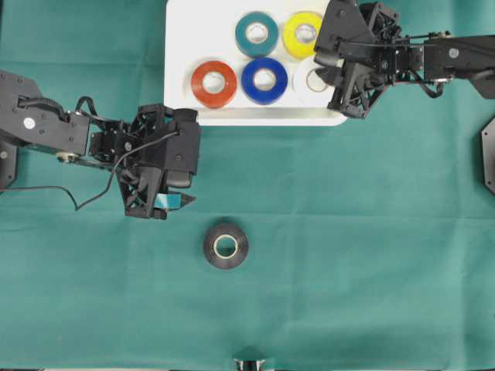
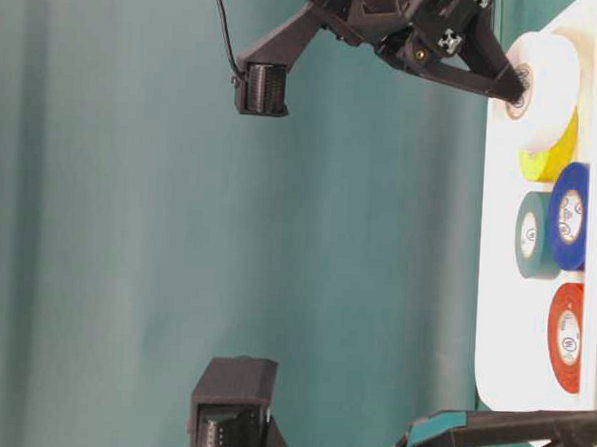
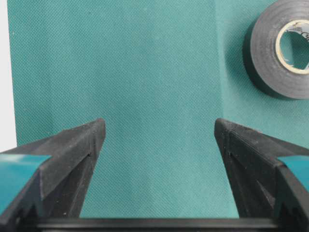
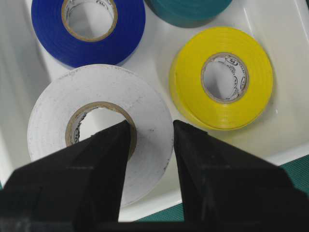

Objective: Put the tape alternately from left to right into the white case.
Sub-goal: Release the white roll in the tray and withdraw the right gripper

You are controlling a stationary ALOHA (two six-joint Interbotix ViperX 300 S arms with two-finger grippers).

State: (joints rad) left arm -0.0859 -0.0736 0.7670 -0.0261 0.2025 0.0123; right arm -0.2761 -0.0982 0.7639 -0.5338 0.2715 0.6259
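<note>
Overhead exterior: right pincer (image 1: 338, 71) grips white roll (image 1: 312, 79) in white case (image 1: 179, 46); left pincer (image 1: 186, 201), wide open and empty, takes black roll (image 1: 226, 246) next.

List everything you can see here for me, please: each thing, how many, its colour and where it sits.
Shallow white plastic case: one, white, top middle of the overhead view.
Orange-red tape roll: one, in the case, front row left.
Blue tape roll: one, in the case, front row middle.
White tape roll: one, in the case, front row right, its wall between the right gripper's fingers.
Teal tape roll: one, in the case, back row.
Yellow tape roll: one, in the case, back row, right of the teal one.
Black tape roll: one, alone on the cloth.
Green cloth: one, covering the table.
Left gripper: black, open, above bare cloth.
Right gripper: black, shut on the white roll.
</note>
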